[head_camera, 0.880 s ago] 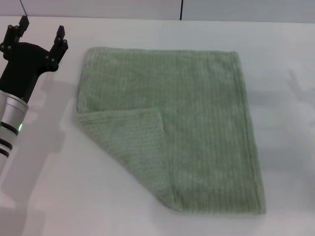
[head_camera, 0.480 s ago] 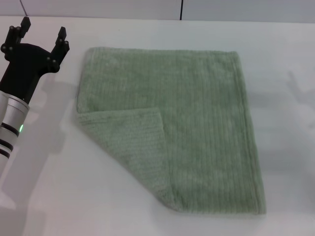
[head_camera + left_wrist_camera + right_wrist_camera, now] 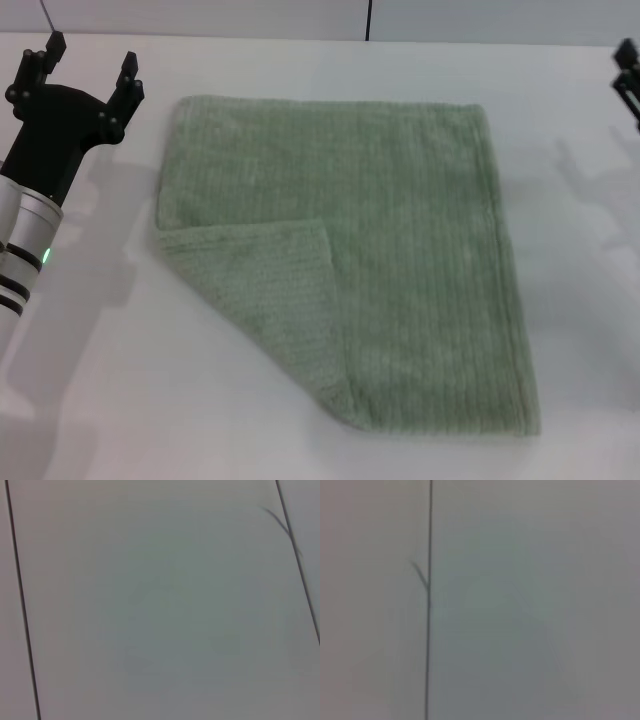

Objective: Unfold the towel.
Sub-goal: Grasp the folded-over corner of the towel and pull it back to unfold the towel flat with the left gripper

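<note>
The sage-green towel lies flat on the white table in the head view. Its near left corner is folded over onto the cloth as a triangular flap. My left gripper is open and empty, held above the table to the left of the towel's far left corner, apart from it. Only a small black part of my right gripper shows at the right edge, well clear of the towel. Both wrist views show only a plain pale surface with dark seams.
A dark seam runs up the wall behind the table's far edge. Bare table lies on all sides of the towel.
My left gripper has shifted slightly to the right. A part of my right gripper has come into view at the right edge. The towel has not moved.
</note>
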Controlling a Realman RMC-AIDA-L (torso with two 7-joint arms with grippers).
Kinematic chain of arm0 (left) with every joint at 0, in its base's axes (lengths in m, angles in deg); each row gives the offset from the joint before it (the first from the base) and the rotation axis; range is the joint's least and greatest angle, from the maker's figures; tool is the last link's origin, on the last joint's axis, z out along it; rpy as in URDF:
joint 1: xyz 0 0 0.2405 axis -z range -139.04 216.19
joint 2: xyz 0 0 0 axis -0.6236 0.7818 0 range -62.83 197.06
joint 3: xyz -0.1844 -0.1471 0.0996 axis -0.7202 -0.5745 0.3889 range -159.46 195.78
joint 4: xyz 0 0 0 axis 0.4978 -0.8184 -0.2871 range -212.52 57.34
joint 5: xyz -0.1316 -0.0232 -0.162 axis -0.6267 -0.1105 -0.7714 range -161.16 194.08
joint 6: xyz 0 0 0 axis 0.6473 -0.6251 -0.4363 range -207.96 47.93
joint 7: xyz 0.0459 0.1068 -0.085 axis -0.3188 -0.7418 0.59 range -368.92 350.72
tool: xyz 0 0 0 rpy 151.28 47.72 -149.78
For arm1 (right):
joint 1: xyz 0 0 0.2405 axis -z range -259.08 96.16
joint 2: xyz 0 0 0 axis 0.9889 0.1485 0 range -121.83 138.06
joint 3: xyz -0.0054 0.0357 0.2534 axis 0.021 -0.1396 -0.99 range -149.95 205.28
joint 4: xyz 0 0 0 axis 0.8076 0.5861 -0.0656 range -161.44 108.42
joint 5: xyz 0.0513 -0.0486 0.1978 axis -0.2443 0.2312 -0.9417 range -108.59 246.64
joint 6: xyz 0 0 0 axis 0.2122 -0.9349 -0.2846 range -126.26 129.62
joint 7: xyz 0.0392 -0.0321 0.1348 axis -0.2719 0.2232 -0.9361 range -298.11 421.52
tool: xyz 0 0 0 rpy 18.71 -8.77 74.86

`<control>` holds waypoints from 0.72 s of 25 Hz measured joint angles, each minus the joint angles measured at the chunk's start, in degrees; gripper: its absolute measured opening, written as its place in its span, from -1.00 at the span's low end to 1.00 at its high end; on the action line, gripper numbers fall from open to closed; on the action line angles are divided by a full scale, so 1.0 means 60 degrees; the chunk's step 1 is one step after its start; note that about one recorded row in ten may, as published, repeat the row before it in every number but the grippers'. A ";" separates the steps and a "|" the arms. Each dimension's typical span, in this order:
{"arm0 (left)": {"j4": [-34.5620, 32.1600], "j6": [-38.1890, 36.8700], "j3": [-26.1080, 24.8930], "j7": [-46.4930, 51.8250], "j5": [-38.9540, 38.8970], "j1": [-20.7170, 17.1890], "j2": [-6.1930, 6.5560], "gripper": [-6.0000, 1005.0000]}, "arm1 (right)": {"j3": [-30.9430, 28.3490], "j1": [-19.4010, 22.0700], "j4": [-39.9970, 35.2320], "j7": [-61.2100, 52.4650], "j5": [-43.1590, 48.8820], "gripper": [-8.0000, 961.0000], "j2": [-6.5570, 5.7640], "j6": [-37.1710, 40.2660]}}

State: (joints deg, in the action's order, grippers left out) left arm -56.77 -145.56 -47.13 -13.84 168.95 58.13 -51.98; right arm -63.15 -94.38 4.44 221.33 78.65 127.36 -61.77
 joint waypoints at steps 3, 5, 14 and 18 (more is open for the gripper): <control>0.0000 0.0004 -0.0013 0.0000 0.0000 0.0029 0.0000 0.55 | 0.0227 -0.0167 0.0410 -0.0290 0.0305 0.45 -0.0049 0.0770; 0.0000 0.0004 -0.0016 0.0000 0.0000 0.0034 0.0000 0.55 | 0.0237 -0.0164 0.0607 -0.0362 0.0487 0.44 -0.0050 0.1012; 0.0001 0.0014 0.0012 0.0000 -0.0156 0.0096 0.0000 0.54 | 0.0153 -0.0077 0.2701 -0.2758 0.2812 0.40 -0.0099 0.3367; 0.0013 0.0015 0.0051 0.0000 -0.0228 0.0122 0.0000 0.54 | 0.0152 -0.0081 0.3653 -0.4369 0.4304 0.38 -0.0102 0.4627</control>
State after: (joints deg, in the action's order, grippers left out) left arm -56.69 -145.47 -46.82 -13.84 167.59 58.86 -51.97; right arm -62.24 -94.87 26.36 195.11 104.47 126.75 -34.00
